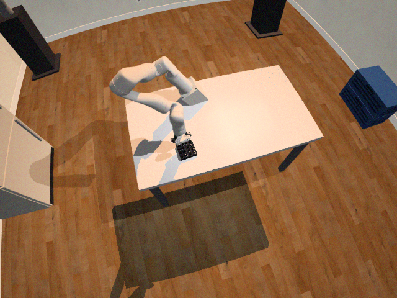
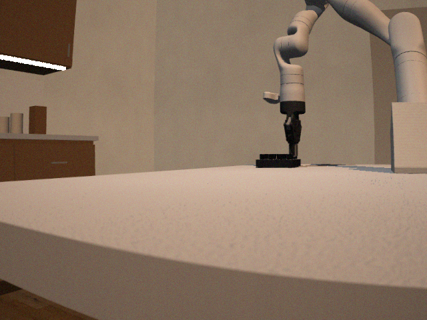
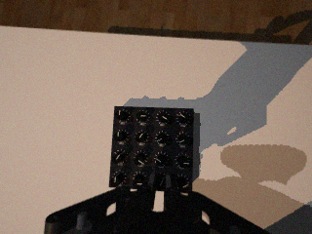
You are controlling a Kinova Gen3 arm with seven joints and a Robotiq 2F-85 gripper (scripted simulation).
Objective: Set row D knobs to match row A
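Observation:
The black knob box (image 1: 187,149) (image 2: 277,163) (image 3: 152,148) stands on the white table, with four rows of knobs. In the wrist view the printed names appear below the knobs, so the bottom row looks like row D. My gripper (image 2: 293,157) (image 3: 160,182) points straight down and its fingers are shut on the third knob from the left in that row, apparently D3. The fingers hide D3's line. Knobs D1 (image 3: 119,177), D2 (image 3: 139,177) and D4 (image 3: 182,180) show beside them. In row A, A1's line (image 3: 121,113) points up. The socket cannot be made out.
The white table (image 1: 243,105) (image 2: 207,213) (image 3: 58,97) carries the robot's base (image 1: 194,97) (image 2: 409,137). The table edge lies beyond row A in the wrist view. Neighbouring knobs stand close to the fingers. The arm's shadow falls beside the box.

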